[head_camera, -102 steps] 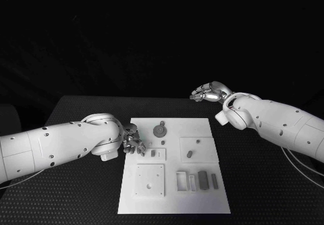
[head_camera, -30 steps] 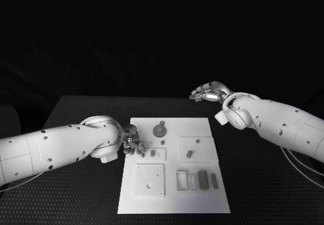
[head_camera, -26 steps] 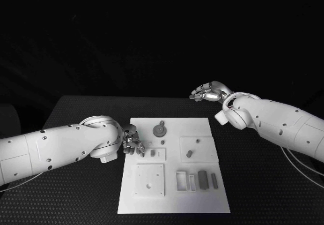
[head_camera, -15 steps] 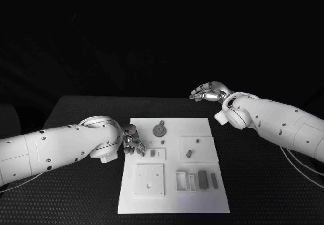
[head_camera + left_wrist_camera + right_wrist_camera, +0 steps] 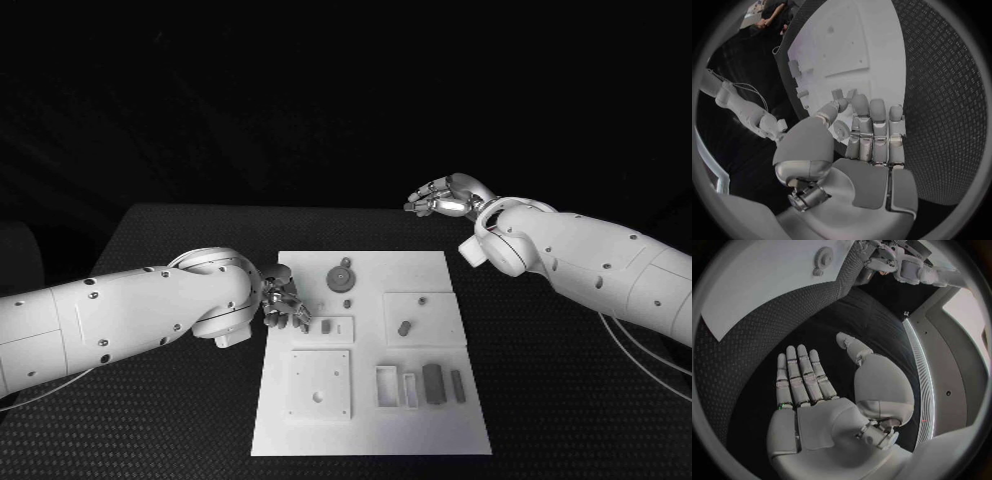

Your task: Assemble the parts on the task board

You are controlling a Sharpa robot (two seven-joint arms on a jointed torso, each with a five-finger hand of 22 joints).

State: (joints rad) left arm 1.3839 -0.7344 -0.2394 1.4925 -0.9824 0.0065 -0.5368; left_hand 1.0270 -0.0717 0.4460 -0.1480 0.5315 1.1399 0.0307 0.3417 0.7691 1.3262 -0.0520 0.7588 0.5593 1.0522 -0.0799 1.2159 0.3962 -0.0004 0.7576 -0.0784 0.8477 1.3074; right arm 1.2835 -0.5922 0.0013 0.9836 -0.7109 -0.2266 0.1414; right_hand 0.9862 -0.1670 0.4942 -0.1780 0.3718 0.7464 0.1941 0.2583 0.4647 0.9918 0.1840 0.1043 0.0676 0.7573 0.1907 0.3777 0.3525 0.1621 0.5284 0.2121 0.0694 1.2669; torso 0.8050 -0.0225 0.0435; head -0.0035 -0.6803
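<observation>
So the task board point(image 5: 372, 350) is a long white plate lying flat in the middle of my black table point(image 5: 173, 420), running from near me to the far side. It's got raised white square blocks on it. One near-left block point(image 5: 320, 384) has a few small holes, a smaller block point(image 5: 329, 327) sits just beyond it, and there's another square block point(image 5: 423, 318) over on the right side. The parts are small grey pieces: a round gear-looking disc point(image 5: 342, 277) towards the far end, a short peg point(image 5: 405, 327) lying on the right block, and a couple of bars point(image 5: 434, 381) lying next to a white slotted holder point(image 5: 389, 386) at the near right.

My left hand point(image 5: 284, 303) is at the board's left edge, about level with the small block. Fingers are straight and side by side, thumb bent in towards the index finger, nothing in it. Can't tell if the fingertips actually touch the board.

My right hand point(image 5: 449, 197) is way off past the far right corner of the board, well apart from it. In the wrist view it's flat point(image 5: 807, 390), fingers extended, holding nothing.
</observation>
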